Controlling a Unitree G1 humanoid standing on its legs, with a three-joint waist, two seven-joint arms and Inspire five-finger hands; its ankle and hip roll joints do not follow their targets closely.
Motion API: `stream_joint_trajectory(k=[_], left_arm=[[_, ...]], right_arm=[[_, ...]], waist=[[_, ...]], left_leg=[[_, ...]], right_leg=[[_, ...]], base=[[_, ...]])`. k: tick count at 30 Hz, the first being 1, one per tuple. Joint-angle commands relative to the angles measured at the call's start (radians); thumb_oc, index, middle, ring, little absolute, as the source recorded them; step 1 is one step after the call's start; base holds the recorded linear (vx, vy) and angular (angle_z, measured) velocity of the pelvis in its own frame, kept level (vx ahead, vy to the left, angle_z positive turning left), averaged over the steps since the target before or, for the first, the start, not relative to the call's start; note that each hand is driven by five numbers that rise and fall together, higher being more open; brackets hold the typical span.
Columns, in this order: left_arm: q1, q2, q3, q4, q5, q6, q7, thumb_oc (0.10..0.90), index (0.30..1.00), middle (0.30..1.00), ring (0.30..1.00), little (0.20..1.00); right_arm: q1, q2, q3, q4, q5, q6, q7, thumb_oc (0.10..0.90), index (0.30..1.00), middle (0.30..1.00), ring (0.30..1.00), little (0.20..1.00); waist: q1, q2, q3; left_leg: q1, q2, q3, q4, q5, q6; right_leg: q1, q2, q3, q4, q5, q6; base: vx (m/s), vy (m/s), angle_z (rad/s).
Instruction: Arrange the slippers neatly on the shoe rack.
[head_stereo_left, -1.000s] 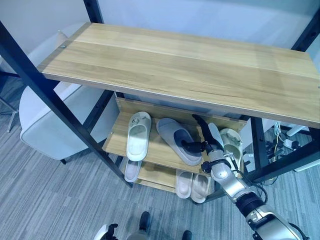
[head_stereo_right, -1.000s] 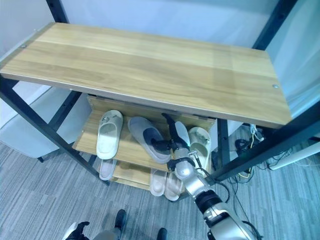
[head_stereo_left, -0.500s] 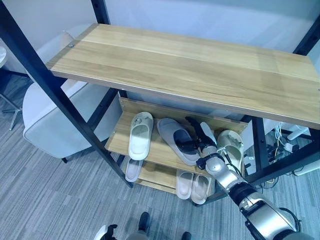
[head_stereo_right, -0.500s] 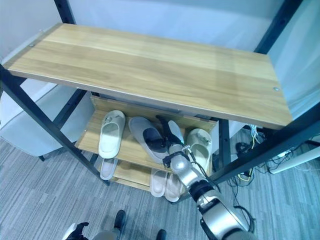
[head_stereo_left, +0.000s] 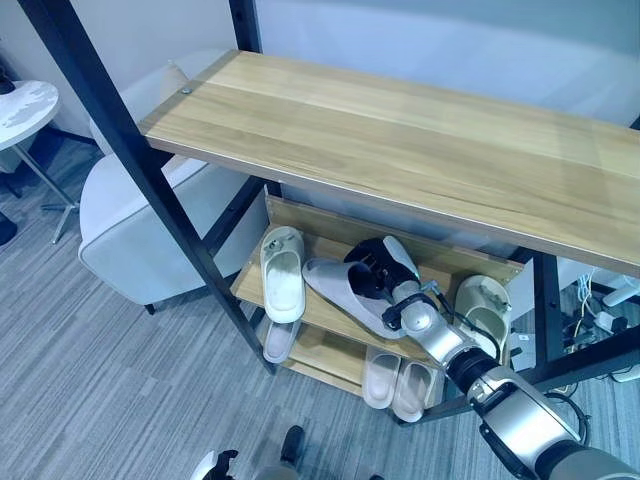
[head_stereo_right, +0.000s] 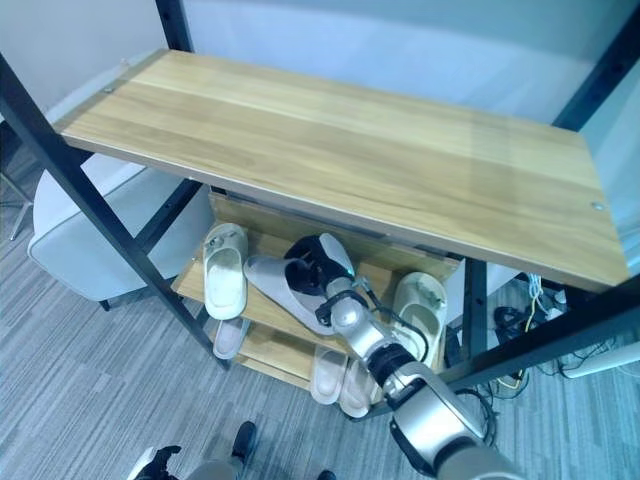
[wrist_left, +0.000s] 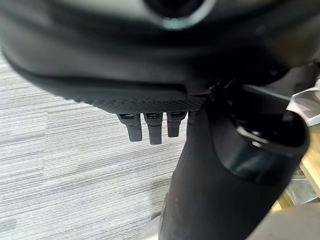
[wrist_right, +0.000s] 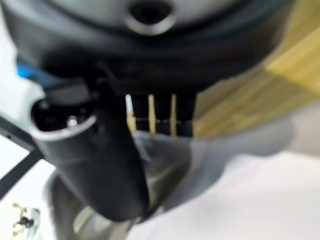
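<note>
Fingers (head_stereo_left: 368, 262) of the right hand (head_stereo_left: 385, 280) are curling around the grey slipper (head_stereo_left: 335, 295), which is risking sliding off the shoe rack (head_stereo_left: 290, 215).

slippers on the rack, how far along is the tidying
Partly done. On the middle shelf the white slipper at the left and the pale green slipper at the right lie straight. In hand: the right hand grips the grey slipper, which lies askew, its end past the shelf's front edge. Left: straighten and release it. The left hand hangs idle over the floor.
</note>
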Motion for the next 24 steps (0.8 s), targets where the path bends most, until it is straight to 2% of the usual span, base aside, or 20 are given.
stream_joint_trajectory(k=[1,3,4,7,8,11,15,17,19,21,24], left_arm=[[-0.056,-0.032,-0.057,0.063,-0.045,-0.021,-0.001,0.800,0.900,0.900,0.900,0.900],[-0.067,-0.037,-0.044,0.067,-0.052,-0.014,-0.002,0.800,0.900,0.900,0.900,0.900],[-0.077,-0.041,-0.029,0.068,-0.051,-0.006,-0.004,0.800,0.900,0.900,0.900,0.900],[-0.085,-0.045,-0.013,0.065,-0.052,-0.003,-0.006,0.800,0.900,0.900,0.900,0.900],[-0.096,-0.052,-0.004,0.061,-0.043,0.000,-0.009,0.800,0.900,0.900,0.900,0.900],[-0.100,-0.055,0.003,0.056,-0.035,0.000,-0.012,0.800,0.900,0.900,0.900,0.900],[-0.112,-0.056,0.022,0.046,-0.017,0.003,-0.020,0.800,0.900,0.900,0.900,0.900],[-0.111,-0.053,0.030,0.035,0.002,0.003,-0.024,0.800,0.900,0.900,0.900,0.900],[-0.111,-0.054,0.029,0.031,0.007,0.002,-0.028,0.800,0.900,0.900,0.900,0.900],[-0.112,-0.056,0.029,0.027,0.024,-0.002,-0.036,0.800,0.900,0.900,0.900,0.900],[-0.126,-0.043,0.030,0.016,0.043,-0.004,-0.045,0.800,0.900,0.900,0.900,0.900]], right_arm=[[-0.045,0.006,-0.052,-0.009,0.019,-0.038,-0.061,0.400,0.300,0.300,0.300,0.300],[0.011,0.011,-0.068,-0.084,0.009,-0.034,-0.078,0.400,0.300,0.300,0.300,0.300],[0.072,0.002,-0.087,-0.196,-0.026,-0.028,-0.083,0.400,0.300,0.300,0.300,0.300],[0.132,-0.017,-0.118,-0.295,-0.062,-0.026,-0.087,0.400,0.300,0.300,0.300,0.300],[0.186,-0.032,-0.152,-0.389,-0.091,-0.028,-0.092,0.400,0.300,0.300,0.300,0.300],[0.251,-0.039,-0.184,-0.481,-0.097,-0.036,-0.091,0.400,0.300,0.300,0.300,0.300],[0.355,-0.039,-0.180,-0.650,-0.099,-0.059,-0.034,0.400,0.300,0.300,0.300,0.300],[0.452,-0.033,-0.177,-0.738,-0.048,-0.077,0.027,0.400,0.300,0.300,0.300,0.300],[0.487,-0.032,-0.174,-0.757,-0.024,-0.083,0.048,0.400,0.300,0.300,0.300,0.300],[0.530,-0.033,-0.162,-0.789,-0.018,-0.090,0.082,0.400,0.300,0.300,0.300,0.300],[0.557,-0.046,-0.137,-0.824,-0.024,-0.105,0.120,0.400,0.300,0.300,0.300,0.300]], waist=[[0.002,-0.020,-0.002],[-0.014,-0.017,-0.002],[-0.033,-0.013,-0.002],[-0.047,-0.010,-0.004],[-0.064,-0.007,-0.007],[-0.078,-0.004,-0.009],[-0.103,-0.001,-0.009],[-0.119,-0.002,-0.006],[-0.123,-0.003,-0.004],[-0.128,-0.005,0.007],[-0.137,-0.006,0.060]], left_leg=[[0.106,-0.057,0.045,0.003,-0.182,0.022],[0.113,-0.057,0.053,0.003,-0.186,0.024],[0.122,-0.056,0.060,0.003,-0.191,0.026],[0.132,-0.055,0.066,0.003,-0.197,0.027],[0.143,-0.054,0.072,0.003,-0.201,0.029],[0.153,-0.053,0.078,0.003,-0.206,0.032],[0.171,-0.054,0.094,0.003,-0.214,0.039],[0.190,-0.060,0.106,0.003,-0.220,0.048],[0.198,-0.065,0.110,0.003,-0.223,0.052],[0.210,-0.074,0.124,0.012,-0.228,0.063],[0.182,-0.072,0.143,0.085,-0.239,0.075]], right_leg=[[-0.003,-0.061,0.035,0.005,-0.041,0.065],[0.000,-0.061,0.042,0.005,-0.041,0.065],[0.004,-0.061,0.048,0.005,-0.041,0.064],[0.010,-0.061,0.054,0.005,-0.041,0.064],[0.015,-0.061,0.060,0.005,-0.041,0.064],[0.021,-0.062,0.068,0.005,-0.041,0.064],[0.030,-0.067,0.086,0.005,-0.036,0.067],[0.036,-0.075,0.101,0.008,-0.028,0.070],[0.038,-0.079,0.108,0.012,-0.028,0.073],[0.027,-0.092,0.119,0.047,-0.031,0.082],[-0.041,-0.098,0.126,0.200,-0.053,0.083]], base=[[0.00,0.000,0.00],[0.00,0.000,0.00],[0.00,0.000,0.00],[-0.01,0.005,-0.03],[-0.01,0.016,-0.06],[-0.02,0.024,-0.13],[-0.03,0.049,-0.22],[-0.04,0.107,-0.22],[-0.03,0.095,-0.11],[-0.07,0.133,-0.24],[-0.17,0.089,-0.22]])
